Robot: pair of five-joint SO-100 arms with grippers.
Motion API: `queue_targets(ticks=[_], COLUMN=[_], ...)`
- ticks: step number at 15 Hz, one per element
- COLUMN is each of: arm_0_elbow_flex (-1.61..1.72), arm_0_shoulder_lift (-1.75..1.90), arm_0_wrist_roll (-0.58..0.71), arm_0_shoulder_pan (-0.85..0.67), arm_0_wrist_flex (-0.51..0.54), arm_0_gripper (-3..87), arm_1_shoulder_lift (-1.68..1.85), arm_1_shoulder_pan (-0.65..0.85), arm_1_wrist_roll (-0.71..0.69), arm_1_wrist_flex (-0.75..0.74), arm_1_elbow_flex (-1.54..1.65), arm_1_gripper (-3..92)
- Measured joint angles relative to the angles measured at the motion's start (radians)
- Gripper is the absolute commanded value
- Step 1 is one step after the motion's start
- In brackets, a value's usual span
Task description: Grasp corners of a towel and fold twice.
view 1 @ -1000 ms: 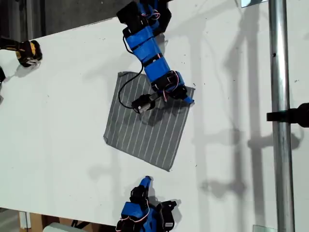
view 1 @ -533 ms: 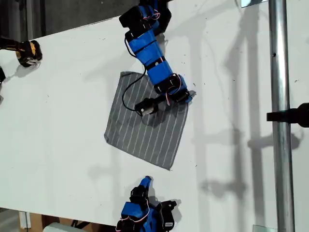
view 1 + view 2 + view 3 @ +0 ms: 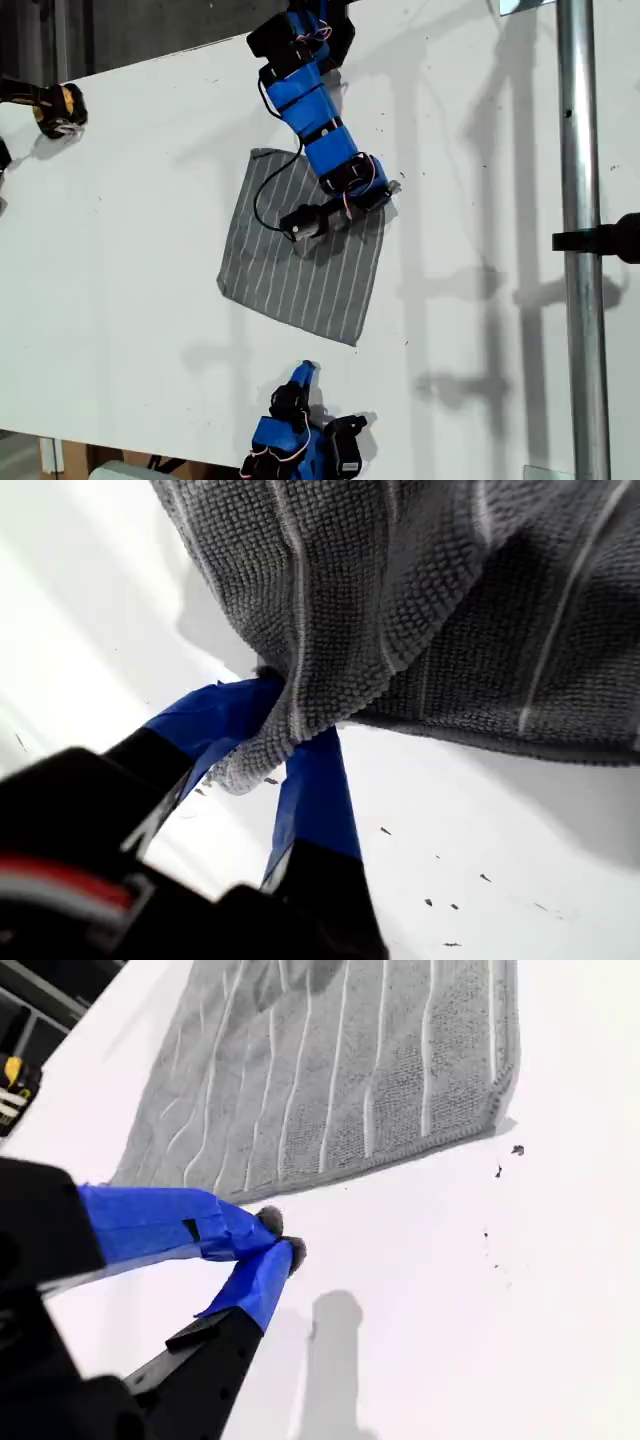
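The grey striped towel [image 3: 300, 265] lies on the white table [image 3: 130, 250] in the middle of the exterior view. My first gripper [image 3: 385, 192] [image 3: 293, 716] reaches in from the exterior view's top and is shut on the towel's [image 3: 420, 600] corner [image 3: 262, 755] at the exterior view's right. That corner is raised off the table, with the cloth hanging in a fold above the blue fingers [image 3: 315, 790]. My second gripper [image 3: 305, 373] [image 3: 281, 1239] sits near the exterior view's bottom edge, shut with nothing in it, a short way from the towel's [image 3: 330, 1070] nearest corner [image 3: 351, 345].
A yellow and black object [image 3: 58, 108] lies at the exterior view's upper left. A metal pole [image 3: 582, 300] with a black clamp [image 3: 612, 238] runs down the exterior view's right. The table's far edge slants across the exterior view's top left.
My first gripper has closed on the towel's corner and drawn it a little up and inward, so the cloth's edge there has bunched. My second gripper has not moved.
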Motion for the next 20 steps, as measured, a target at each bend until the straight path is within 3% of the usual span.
queue_targets(ticks=[5, 12, 17, 20], arm_0_elbow_flex=[-0.379, -1.051, -1.273, -1.301], arm_0_shoulder_lift=[-0.430, -1.247, -1.491, -1.543], arm_0_wrist_roll=[-0.011, 0.262, 0.508, 0.583], arm_0_shoulder_pan=[0.080, 0.202, 0.327, 0.351], arm_0_wrist_flex=[-0.023, 0.041, 0.083, 0.086], arm_0_gripper=[-1.6, -1.6, -1.3, 15.9], arm_1_shoulder_lift=[-0.003, -0.003, -0.005, -0.005], arm_1_shoulder_pan=[0.002, 0.002, 0.005, 0.005], arm_1_wrist_roll=[-0.023, -0.034, -0.038, -0.041], arm_1_wrist_flex=[-0.011, -0.011, -0.011, -0.011], arm_1_elbow_flex=[-0.008, -0.009, -0.012, -0.012], arm_1_gripper=[-0.1, -0.1, -0.1, -0.1])
